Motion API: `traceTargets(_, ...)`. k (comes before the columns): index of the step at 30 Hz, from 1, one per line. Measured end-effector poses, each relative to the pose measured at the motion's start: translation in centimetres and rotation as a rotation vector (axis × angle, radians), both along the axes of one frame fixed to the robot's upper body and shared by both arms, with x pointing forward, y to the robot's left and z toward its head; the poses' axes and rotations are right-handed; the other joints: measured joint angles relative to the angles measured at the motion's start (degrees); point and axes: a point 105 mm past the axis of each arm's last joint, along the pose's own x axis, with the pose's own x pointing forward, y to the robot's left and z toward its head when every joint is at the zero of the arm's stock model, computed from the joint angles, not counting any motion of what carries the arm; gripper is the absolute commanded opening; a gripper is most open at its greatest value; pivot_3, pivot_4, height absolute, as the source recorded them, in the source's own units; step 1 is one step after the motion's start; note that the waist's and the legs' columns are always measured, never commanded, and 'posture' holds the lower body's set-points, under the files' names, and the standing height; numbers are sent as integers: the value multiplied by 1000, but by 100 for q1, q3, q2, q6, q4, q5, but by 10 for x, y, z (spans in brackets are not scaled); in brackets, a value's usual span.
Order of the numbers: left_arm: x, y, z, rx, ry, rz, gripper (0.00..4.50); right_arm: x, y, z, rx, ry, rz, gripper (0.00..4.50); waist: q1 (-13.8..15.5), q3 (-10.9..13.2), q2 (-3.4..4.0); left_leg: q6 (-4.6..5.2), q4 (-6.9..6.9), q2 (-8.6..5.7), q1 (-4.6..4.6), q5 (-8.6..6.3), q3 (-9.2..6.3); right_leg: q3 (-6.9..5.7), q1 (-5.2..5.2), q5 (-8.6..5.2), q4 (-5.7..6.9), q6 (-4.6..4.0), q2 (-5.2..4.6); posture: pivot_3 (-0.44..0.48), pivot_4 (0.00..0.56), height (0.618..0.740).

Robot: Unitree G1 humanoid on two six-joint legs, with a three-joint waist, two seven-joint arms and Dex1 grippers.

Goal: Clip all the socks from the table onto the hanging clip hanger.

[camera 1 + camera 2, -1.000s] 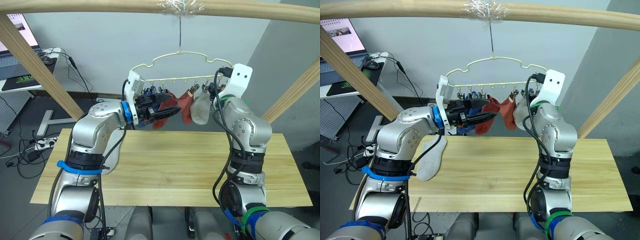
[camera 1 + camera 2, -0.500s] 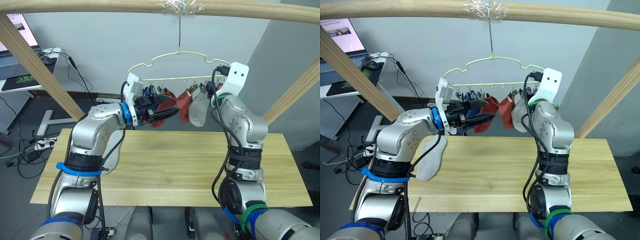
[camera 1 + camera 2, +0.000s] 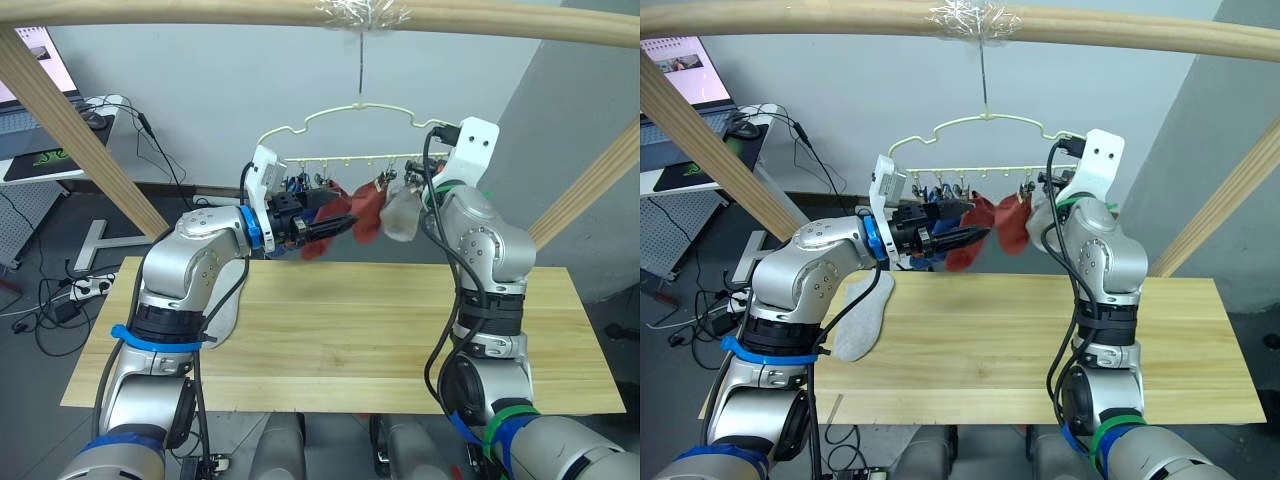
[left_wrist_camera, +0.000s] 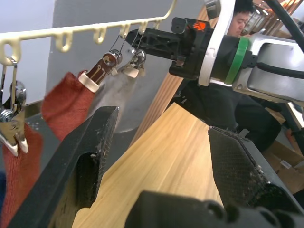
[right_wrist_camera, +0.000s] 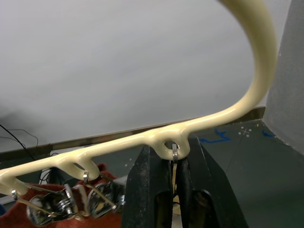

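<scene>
The pale yellow clip hanger (image 3: 360,108) hangs by its hook from the top pole. Two rust red socks (image 3: 365,212) and a light grey sock (image 3: 402,215) are clipped to it, tilted as they swing. Something blue (image 3: 298,188) shows behind my left gripper (image 3: 343,226), which is open with its fingertips beside the red socks (image 4: 61,102). My right gripper (image 5: 173,164) is shut on a clip's wire loop (image 5: 175,151) at the hanger's right end. Another grey sock (image 3: 865,315) lies on the table (image 3: 380,330) at the left, partly behind my left arm.
Slanted wooden poles stand at the left (image 3: 80,130) and right (image 3: 590,180), under a horizontal pole (image 3: 200,12). A desk with a screen (image 3: 40,150) and floor cables are at the back left. A person in dark clothes (image 4: 228,109) is beyond the table.
My right gripper has risen slightly at the hanger's right end. The grey and red socks have swung up and toward my left gripper. The left arm has barely moved.
</scene>
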Motion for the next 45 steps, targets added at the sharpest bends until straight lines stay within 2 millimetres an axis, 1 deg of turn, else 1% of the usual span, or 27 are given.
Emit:
traceTargets(3,3,4,-6,15,12,34,3478,0,-3,1,-7,-3,-7,15,0,0,0,0,0,0,0,0,0,1,0,0,0,0,0,156,212,740)
traceTargets(6,7,16,-24,50,56,88,3478,0,-6,2,-27,-4,-11,15,-3,0,0,0,-2,0,1,0,0,0,-1,0,1,0,0,152,210,740)
traceTargets(9,7,24,-39,67,99,118,3478,-1,-14,5,-67,-3,-16,15,-1,0,0,0,-2,0,0,0,1,1,0,0,-2,0,0,148,210,740)
traceTargets(14,11,43,-55,136,111,208,3478,-6,-20,6,-103,2,-20,15,4,0,0,0,-2,0,0,0,1,1,0,0,-4,0,-1,140,214,740)
traceTargets(16,13,57,-70,190,136,264,3478,-9,-20,5,-109,9,-11,15,0,0,0,0,-3,0,1,0,1,1,-1,0,-3,0,0,140,214,740)
traceTargets(17,15,66,-78,222,149,300,3816,-10,-20,5,-117,15,-4,0,-1,0,0,0,-4,0,1,0,1,1,-1,0,-2,0,0,144,215,740)
traceTargets(19,18,83,-95,277,174,365,4300,-11,-20,4,-142,26,3,0,-1,0,0,0,-4,0,1,0,1,1,-1,0,-2,0,0,144,215,740)
traceTargets(20,19,90,-101,300,184,391,4459,-12,-20,4,-149,29,7,0,4,0,0,0,-4,0,0,0,1,1,-1,0,-3,0,-1,146,216,740)
traceTargets(23,20,111,-114,385,175,452,4459,-14,-17,2,-169,46,28,0,14,0,0,0,-4,0,0,0,1,0,-1,0,-6,0,-1,144,217,740)
traceTargets(24,21,119,-117,415,170,470,4459,-14,-17,1,-173,51,30,0,17,0,0,0,-6,0,0,0,1,1,-1,0,-7,0,-1,144,217,740)
traceTargets(26,21,127,-122,453,168,488,4459,-15,-18,1,-177,55,30,0,28,0,0,0,-8,0,0,0,1,0,-1,0,-9,0,-1,144,217,740)
traceTargets(31,22,139,-131,497,173,530,4459,-17,-18,1,-181,61,31,0,32,0,0,0,-11,0,-2,0,2,0,-1,0,-14,0,-2,140,216,740)
traceTargets(35,23,153,-141,531,180,584,4459,-18,-18,1,-181,63,30,0,30,0,0,0,-13,1,-1,0,2,-1,-2,0,-15,0,-2,134,217,740)
traceTargets(40,29,173,-151,548,213,671,4459,-19,-18,0,-181,70,31,0,34,0,0,0,-14,0,-2,0,3,-2,-1,0,-17,0,-2,126,221,740)
traceTargets(45,36,194,-154,519,259,771,4459,-20,-20,2,-177,68,27,0,35,0,0,0,-15,0,-2,0,2,-3,-1,0,-19,0,-2,115,224,740)
